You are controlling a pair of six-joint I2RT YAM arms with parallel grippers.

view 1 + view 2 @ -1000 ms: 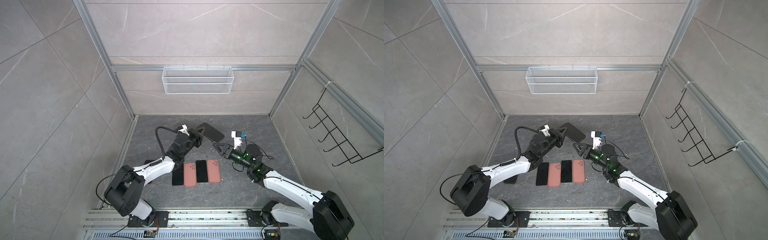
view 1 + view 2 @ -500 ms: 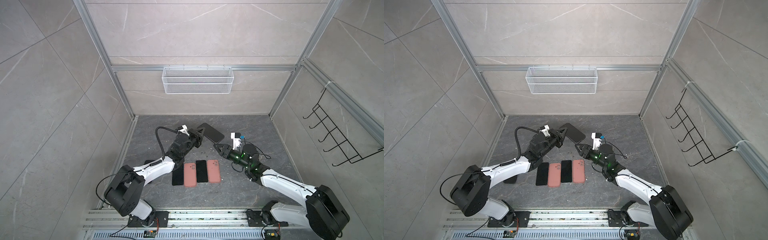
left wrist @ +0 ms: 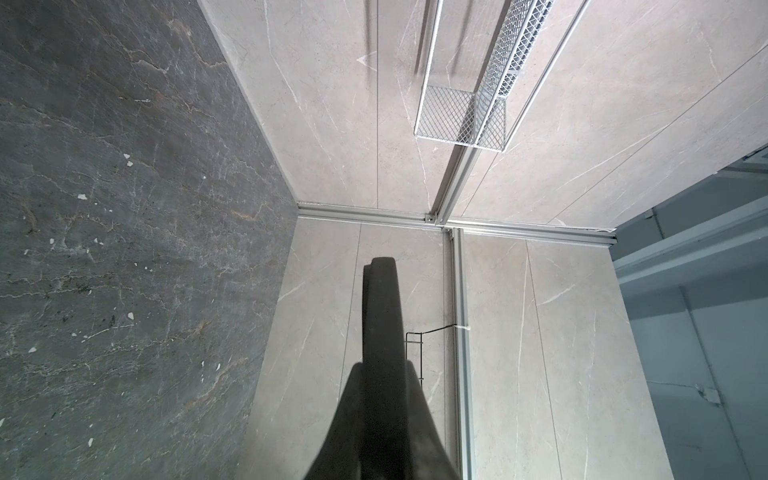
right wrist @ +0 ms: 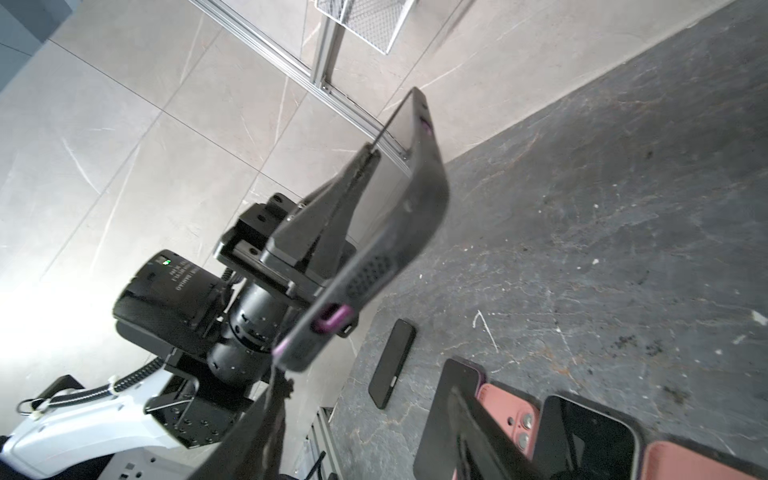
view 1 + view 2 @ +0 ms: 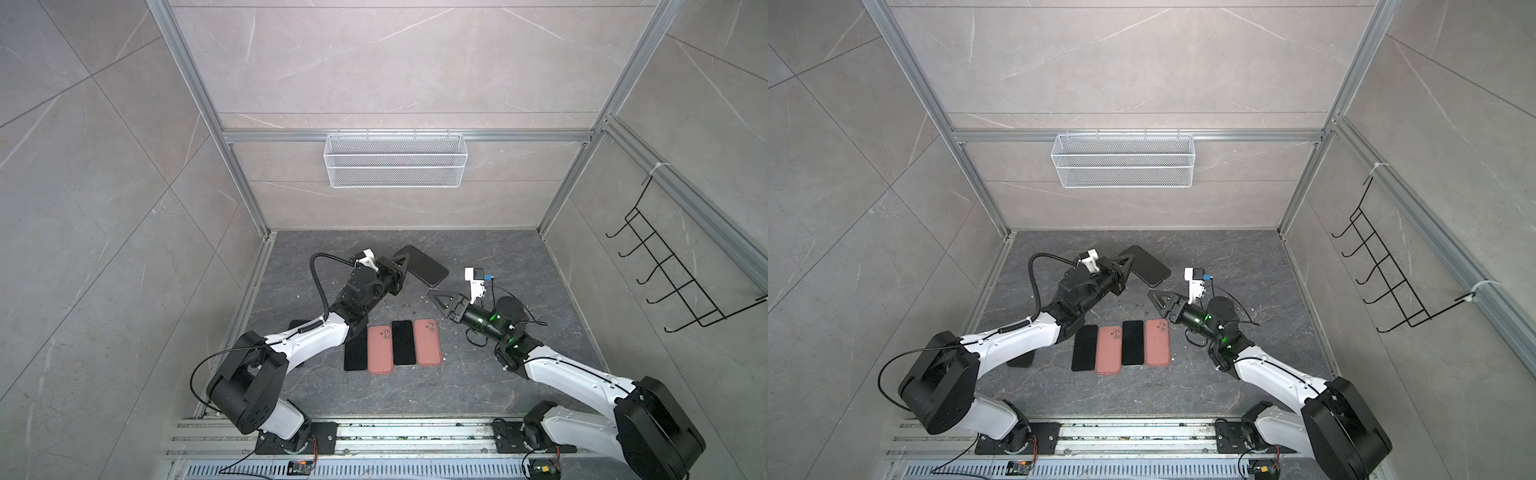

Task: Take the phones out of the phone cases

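The phone (image 5: 424, 268) is held raised over the far floor (image 5: 498, 386), clamped in the left gripper (image 5: 404, 266), its dark case (image 4: 419, 199) seemingly peeled along one edge but not yet off. The right gripper (image 5: 432, 294) is poised just right of it, jaws apart and empty, pointed left towards the case

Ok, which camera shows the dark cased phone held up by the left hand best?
The right wrist view: the dark cased phone appears large, its purple buttons and the left hand clamped on it plain. Both top views show it as a small dark slab; the left wrist view shows only its thin edge.
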